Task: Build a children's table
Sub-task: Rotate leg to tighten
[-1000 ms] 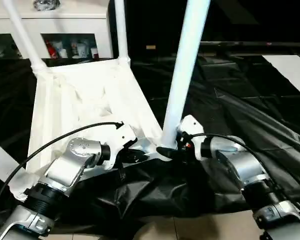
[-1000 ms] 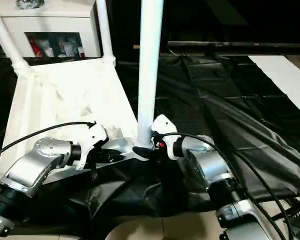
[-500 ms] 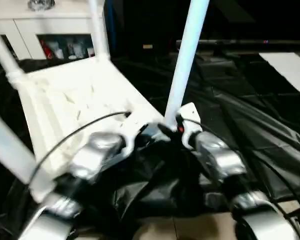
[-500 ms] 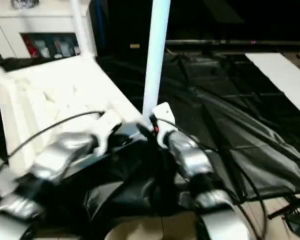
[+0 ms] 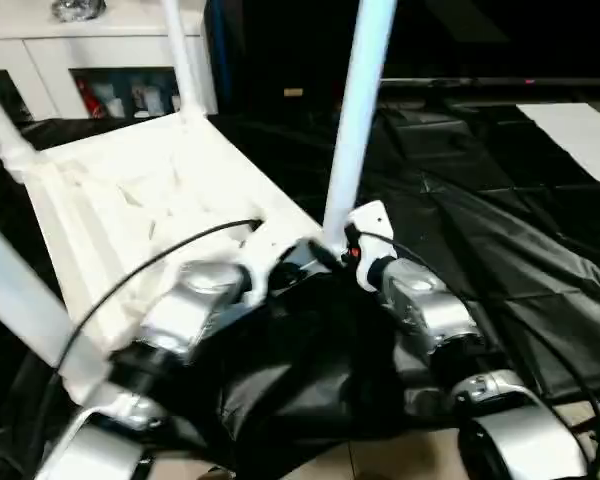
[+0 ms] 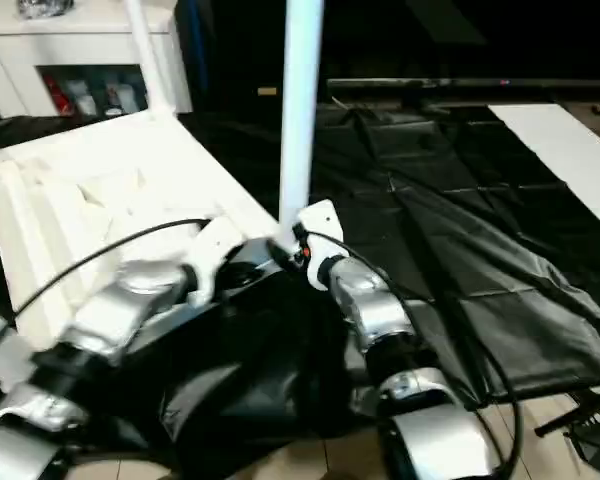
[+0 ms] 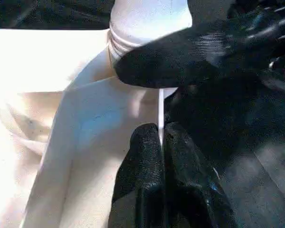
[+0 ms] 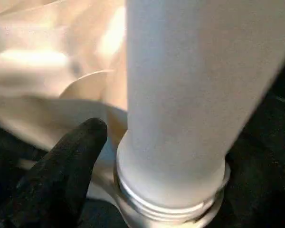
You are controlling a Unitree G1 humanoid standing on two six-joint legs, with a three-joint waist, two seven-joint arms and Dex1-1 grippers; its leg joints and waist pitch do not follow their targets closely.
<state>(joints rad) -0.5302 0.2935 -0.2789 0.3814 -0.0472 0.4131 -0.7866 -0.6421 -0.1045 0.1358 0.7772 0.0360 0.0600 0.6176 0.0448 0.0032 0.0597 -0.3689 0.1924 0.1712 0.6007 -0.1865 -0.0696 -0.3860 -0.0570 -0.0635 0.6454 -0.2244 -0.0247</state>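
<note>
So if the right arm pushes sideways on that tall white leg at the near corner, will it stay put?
The long white tapered tube leg probably flexes little: it looks like a stiff, hollow, light tube. Its threaded base sits at the white ribbed plastic tabletop's corner socket, so a sideways shove high up may lever it loose. The whole upside-down frame looks light and may slide on the black sheet.

Looks like a lab/demo room w/ home-style props: black sheeting (image 5: 500,250) over the floor, white cabinet (image 5: 90,60) w/ glass doors, small items inside, pale floor tiles (image 6: 310,455).
</note>
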